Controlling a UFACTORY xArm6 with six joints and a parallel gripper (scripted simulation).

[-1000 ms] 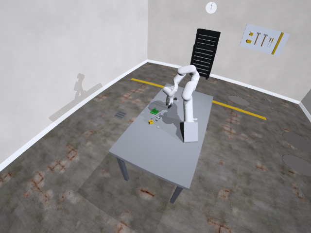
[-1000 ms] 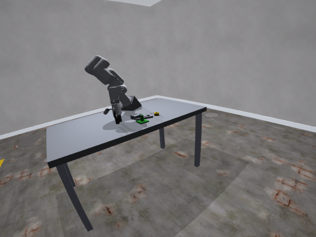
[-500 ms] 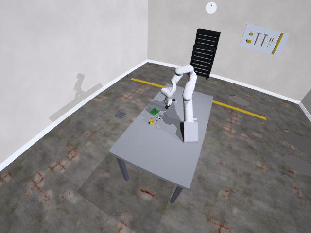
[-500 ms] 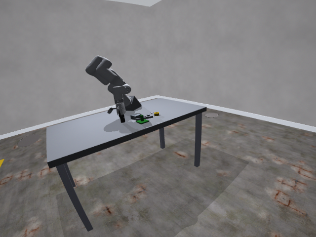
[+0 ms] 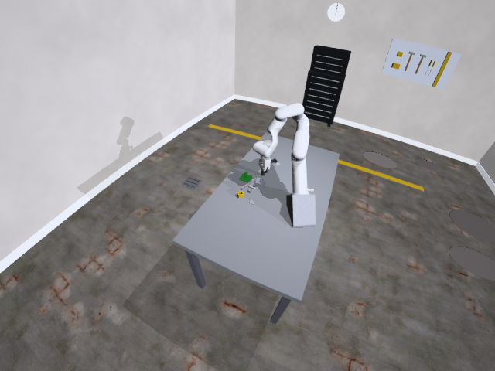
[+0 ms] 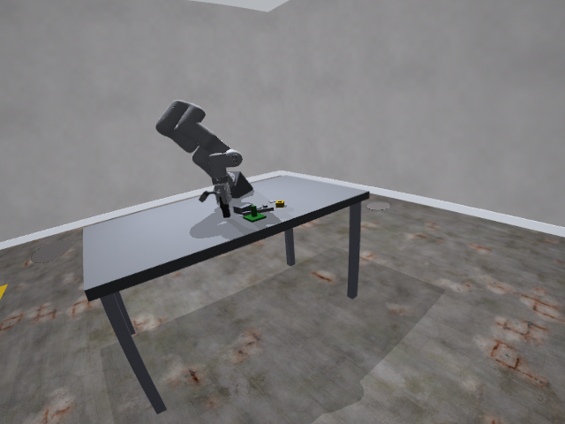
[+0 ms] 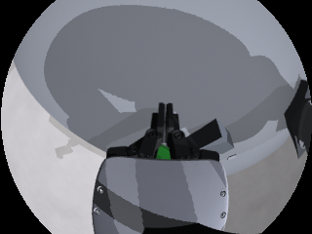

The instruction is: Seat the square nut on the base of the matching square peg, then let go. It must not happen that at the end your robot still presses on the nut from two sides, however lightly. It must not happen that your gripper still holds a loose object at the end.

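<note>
A green base with its peg (image 5: pixel 244 175) (image 6: pixel 253 215) stands on the grey table (image 5: pixel 255 255) (image 6: pixel 150 241). A grey nut with a thin handle (image 5: pixel 248 183) (image 6: pixel 244 213) lies right beside the green base on the table. My gripper (image 5: pixel 263 172) (image 6: pixel 224 213) (image 7: pixel 165 111) is low over the table, a short way from the nut and the green base, on the side away from the yellow piece. Its fingers are nearly shut with nothing between them. A dark shape (image 7: pixel 300 117) shows at the right edge of the wrist view; I cannot tell what it is.
A small yellow piece (image 5: pixel 240 194) (image 6: pixel 279 203) lies beyond the green base. A tiny grey piece (image 5: pixel 251 202) lies near it. The arm's white pedestal (image 5: pixel 302 209) stands on the table's right side. The green base sits close to the table's edge.
</note>
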